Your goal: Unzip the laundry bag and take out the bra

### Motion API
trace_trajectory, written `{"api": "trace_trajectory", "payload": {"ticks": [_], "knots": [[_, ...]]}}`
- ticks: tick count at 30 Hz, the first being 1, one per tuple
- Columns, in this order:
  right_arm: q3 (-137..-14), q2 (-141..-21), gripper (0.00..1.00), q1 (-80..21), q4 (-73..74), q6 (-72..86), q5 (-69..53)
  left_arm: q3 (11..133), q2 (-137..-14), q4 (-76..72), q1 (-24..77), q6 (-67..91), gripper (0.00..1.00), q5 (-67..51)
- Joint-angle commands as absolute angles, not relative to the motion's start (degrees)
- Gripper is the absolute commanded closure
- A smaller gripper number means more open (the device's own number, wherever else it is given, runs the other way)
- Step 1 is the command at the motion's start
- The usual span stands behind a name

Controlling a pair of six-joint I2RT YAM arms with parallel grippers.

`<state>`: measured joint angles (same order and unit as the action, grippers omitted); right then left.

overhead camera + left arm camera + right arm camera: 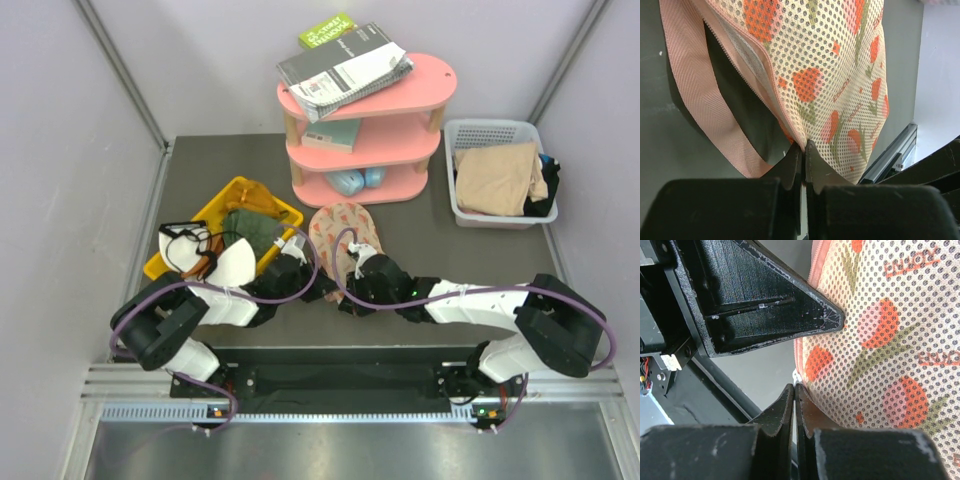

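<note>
1. Leftmost, the yellow bin (215,205) holds an olive-green cloth (250,228) and some white items. I see nothing dark maroon in it, on the table beside it, or anywhere else, so I judge the bra is not yet out.

2. Next, the left gripper (803,150) has its jaws pressed together on the near edge of the laundry bag (345,232), pinching the mesh where it meets the pink trim. This looks like an anchoring hold.

3. The bag lies flat on the dark table in front of the pink shelf (440,80), between the two grippers. In the left wrist view the zip (735,57) runs along the trim and looks closed along the part shown, with no gap into the bag. The mesh is too dense to show what is inside.

4. The right gripper (795,392) sits at the same near end of the bag, just beside the left one, jaws closed against the trim. A small pale bit shows at its tips, possibly the zip pull, but I cannot tell what it has hold of.

5. Far right, the white basket (480,128) holds a beige cloth (497,175).

6. In my judgement the task is at its start: the bag is pinned, while opening the zip and taking out the bra remain.
</note>
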<state>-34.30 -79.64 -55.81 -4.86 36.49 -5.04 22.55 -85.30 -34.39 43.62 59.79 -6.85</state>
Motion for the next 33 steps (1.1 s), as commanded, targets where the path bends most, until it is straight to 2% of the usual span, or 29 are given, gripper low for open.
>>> {"api": "trace_trajectory", "payload": {"ticks": [1, 33], "knots": [[-36.39, -79.10, 1.00, -55.99, -7.30, 36.39, -6.33, 23.99, -85.17, -36.92, 43.77, 58.01, 1.00, -6.42], [-27.51, -63.72, 1.00, -54.05, 5.80, 38.06, -0.53, 29.00, -87.19, -31.64, 36.65, 50.72, 1.00, -10.37]]}}
